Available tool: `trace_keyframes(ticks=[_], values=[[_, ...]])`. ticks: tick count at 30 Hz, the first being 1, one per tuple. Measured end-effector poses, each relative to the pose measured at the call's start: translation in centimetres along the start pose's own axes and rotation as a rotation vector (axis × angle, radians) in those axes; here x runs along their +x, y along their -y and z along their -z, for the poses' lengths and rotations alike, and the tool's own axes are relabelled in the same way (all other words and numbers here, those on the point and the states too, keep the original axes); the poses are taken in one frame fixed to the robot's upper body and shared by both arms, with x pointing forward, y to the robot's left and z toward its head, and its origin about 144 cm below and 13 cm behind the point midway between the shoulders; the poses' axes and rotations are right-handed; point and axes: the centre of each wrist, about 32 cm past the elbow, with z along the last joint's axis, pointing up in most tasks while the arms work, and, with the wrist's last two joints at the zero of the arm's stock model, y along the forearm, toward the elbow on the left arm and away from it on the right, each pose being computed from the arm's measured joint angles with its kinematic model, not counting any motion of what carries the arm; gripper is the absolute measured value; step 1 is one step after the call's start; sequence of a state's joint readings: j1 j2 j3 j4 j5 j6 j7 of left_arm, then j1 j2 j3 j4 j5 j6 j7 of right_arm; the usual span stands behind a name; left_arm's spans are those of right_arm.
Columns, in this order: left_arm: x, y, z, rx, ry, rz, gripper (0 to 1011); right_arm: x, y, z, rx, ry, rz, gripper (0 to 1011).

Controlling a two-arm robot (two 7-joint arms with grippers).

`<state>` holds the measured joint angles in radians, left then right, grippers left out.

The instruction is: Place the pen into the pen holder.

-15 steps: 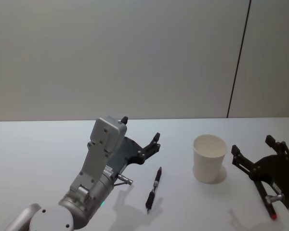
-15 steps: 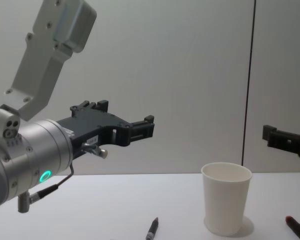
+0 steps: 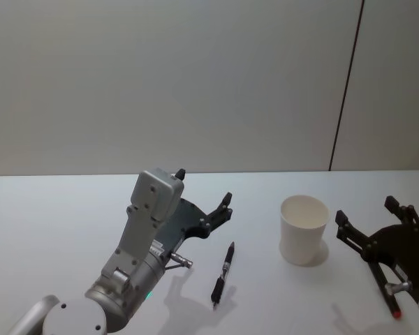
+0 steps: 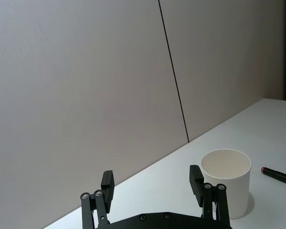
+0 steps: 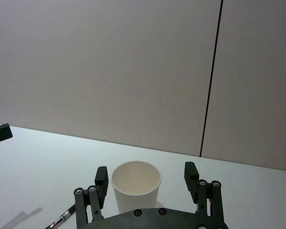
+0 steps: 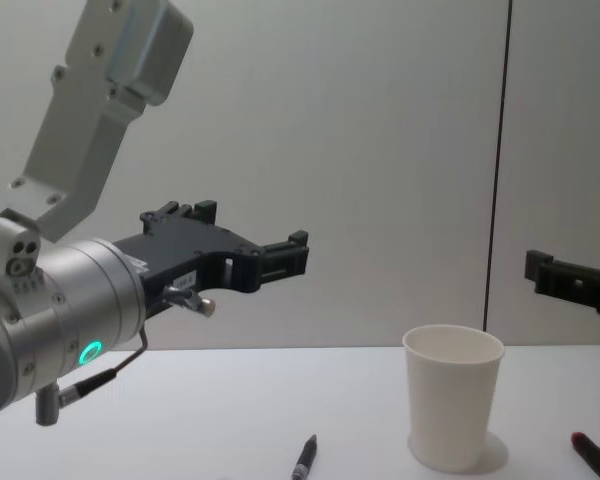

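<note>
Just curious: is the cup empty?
Looks empty: nothing shows inside the cup, and the black pen lies on the table.

Right claw (image 5: 146, 175) low over white tabletop (image 5: 33, 157), jaws spread wide. Pen holder (image 5: 136, 191) upright on tabletop just beyond claw, lined up with gap between both fingers (image 5: 101, 180), touching neither; rolled rim and white inner wall visible. Pen (image 5: 62, 219) flat on tabletop, left of pen holder and apart from it, lying slantwise, far end close by claw's left finger. Far side: grey wall (image 5: 109, 71) with dark vertical seam (image 5: 210, 81).
</note>
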<state>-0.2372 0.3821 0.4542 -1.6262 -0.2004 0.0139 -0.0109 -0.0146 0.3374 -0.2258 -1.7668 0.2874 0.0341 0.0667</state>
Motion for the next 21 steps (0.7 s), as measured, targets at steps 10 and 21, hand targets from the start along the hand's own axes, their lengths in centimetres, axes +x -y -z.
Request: trace_keyframes(ticks=[10, 21], values=[[0.00, 0.00, 0.00, 0.000, 0.000, 0.000, 1004, 0.00, 0.00, 0.00, 0.000, 0.000, 0.000, 1001], [0.00, 0.00, 0.00, 0.000, 0.000, 0.000, 1004, 0.01, -0.24, -0.08, -0.002, 0.002, 0.001, 1002]])
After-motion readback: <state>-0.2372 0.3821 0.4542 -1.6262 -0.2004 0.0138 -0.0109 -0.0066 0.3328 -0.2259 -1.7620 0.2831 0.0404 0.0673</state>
